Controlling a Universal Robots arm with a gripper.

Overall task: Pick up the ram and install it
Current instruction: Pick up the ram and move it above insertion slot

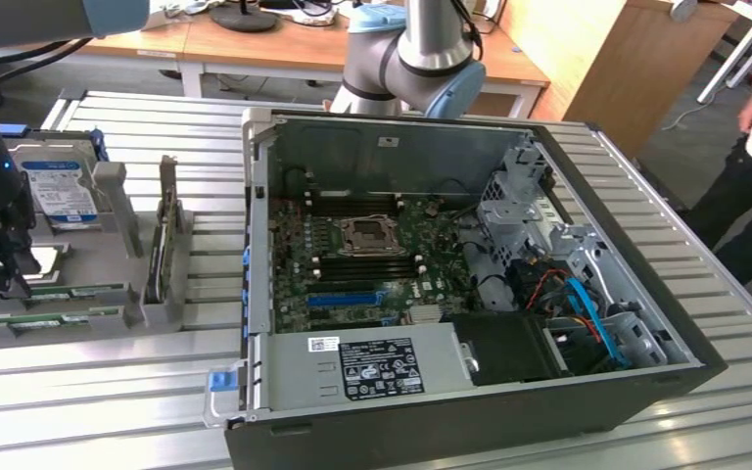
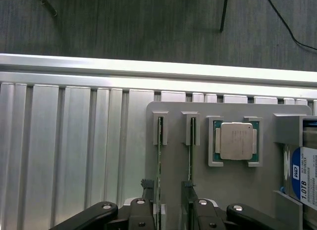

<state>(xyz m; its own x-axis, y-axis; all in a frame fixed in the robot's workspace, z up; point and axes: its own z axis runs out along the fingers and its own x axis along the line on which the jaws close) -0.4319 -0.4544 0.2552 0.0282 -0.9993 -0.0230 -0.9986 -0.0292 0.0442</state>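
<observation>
Black fingers (image 2: pixel 147 191) of the gripper (image 2: pixel 167 195) stand spread either side of a thin green ram (image 2: pixel 159 165), edge-up in its matte grey slotted holder (image 2: pixel 228 185).

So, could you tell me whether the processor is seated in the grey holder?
Yes, the silver processor lies flat in a recess of the grey holder.

We record a ribbed aluminium table (image 1: pixel 75 411) as the work surface. Behind it stands a wooden desk (image 1: pixel 285 44) on a white frame. At the exterior view's right is a wooden cabinet (image 1: pixel 611 59), possibly a partition. The floor (image 1: pixel 689 137) is grey. In the wrist view it looks like carpet, with a dark cable (image 2: pixel 224 12) lying on it. Lighting is even, with glare along the table edge.
</observation>
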